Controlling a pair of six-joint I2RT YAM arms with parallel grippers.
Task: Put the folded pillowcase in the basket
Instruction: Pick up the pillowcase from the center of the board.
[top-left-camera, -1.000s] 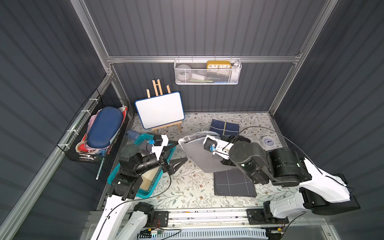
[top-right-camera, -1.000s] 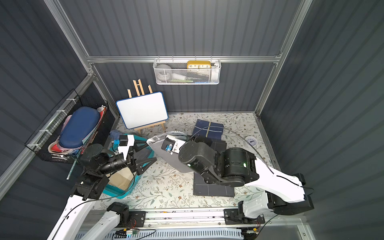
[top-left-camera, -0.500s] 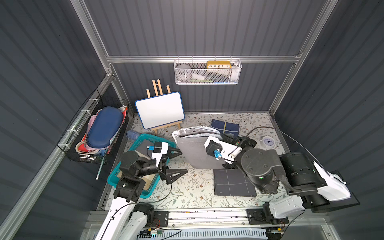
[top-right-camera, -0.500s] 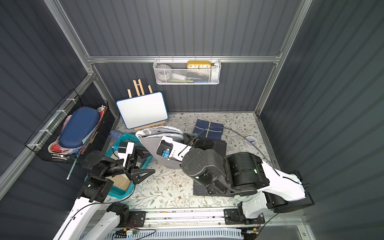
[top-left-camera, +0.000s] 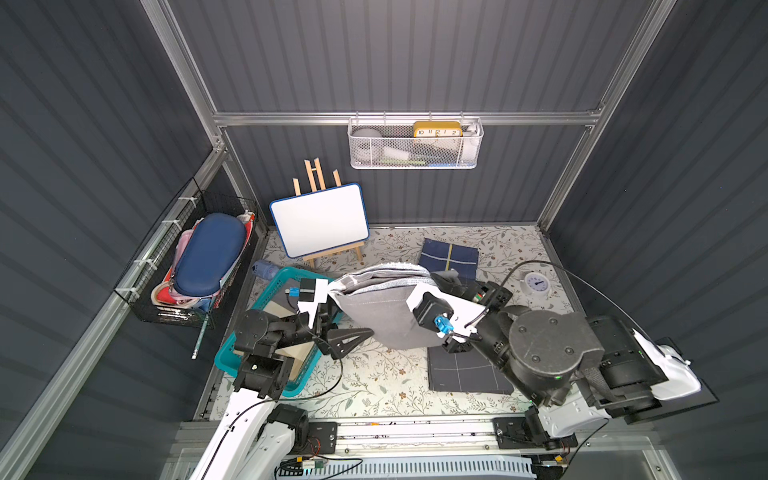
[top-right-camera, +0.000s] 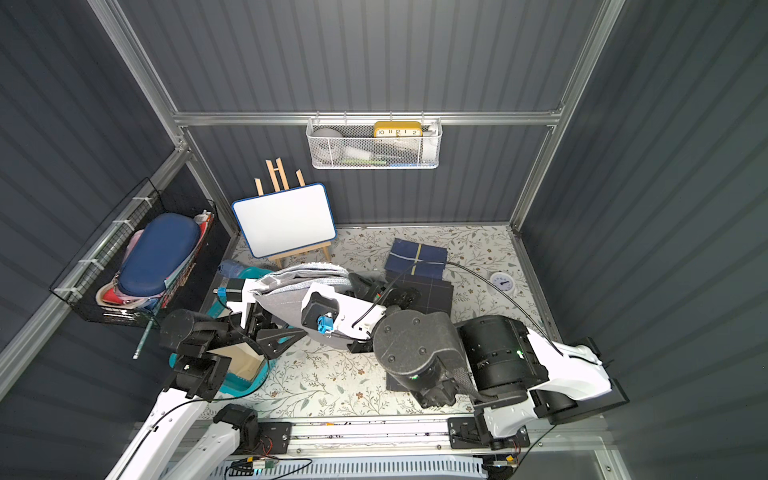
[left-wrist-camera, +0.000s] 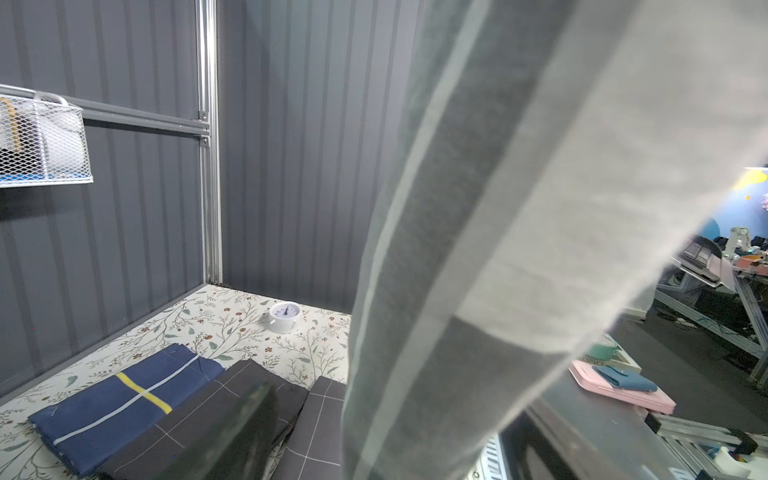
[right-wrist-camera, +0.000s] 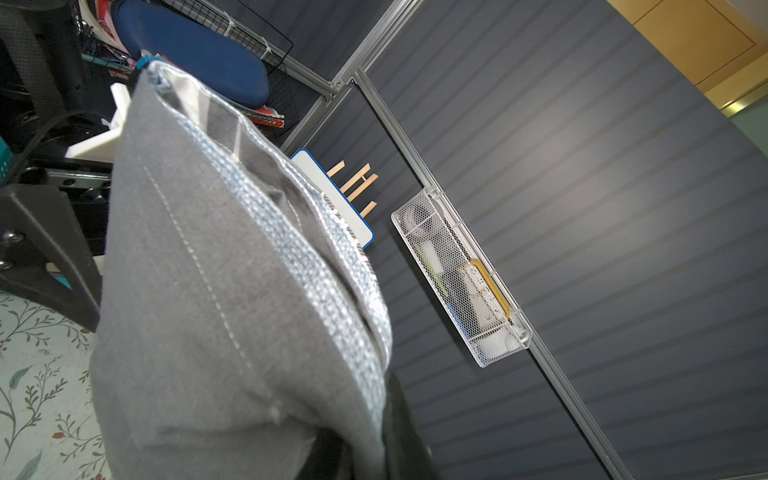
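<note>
The grey folded pillowcase (top-left-camera: 382, 307) (top-right-camera: 286, 299) hangs in the air above the table, just right of the teal basket (top-left-camera: 224, 361) (top-right-camera: 245, 388). My right gripper (top-left-camera: 434, 279) (right-wrist-camera: 374, 449) is shut on its upper right corner. My left gripper (top-left-camera: 336, 320) (top-right-camera: 266, 322) stands at the cloth's left edge. In the left wrist view its jaws stand wide apart on either side of the striped cloth (left-wrist-camera: 478, 249), so the left gripper (left-wrist-camera: 390, 436) is open. A beige flat item lies in the basket.
A whiteboard on an easel (top-left-camera: 320, 220) stands behind the basket, with a blue bottle (top-left-camera: 264, 270) beside it. A navy folded cloth (top-left-camera: 449, 257), a dark checked cloth (top-left-camera: 461, 370) and a small white clock (top-left-camera: 536, 284) lie on the table. A black wire basket (top-left-camera: 191, 266) hangs left, a white mesh basket (top-left-camera: 415, 143) on the back wall.
My right gripper has carried the pillowcase up and leftward, toward the basket. My left gripper has barely moved beside the cloth's left edge, its jaws now around it.
</note>
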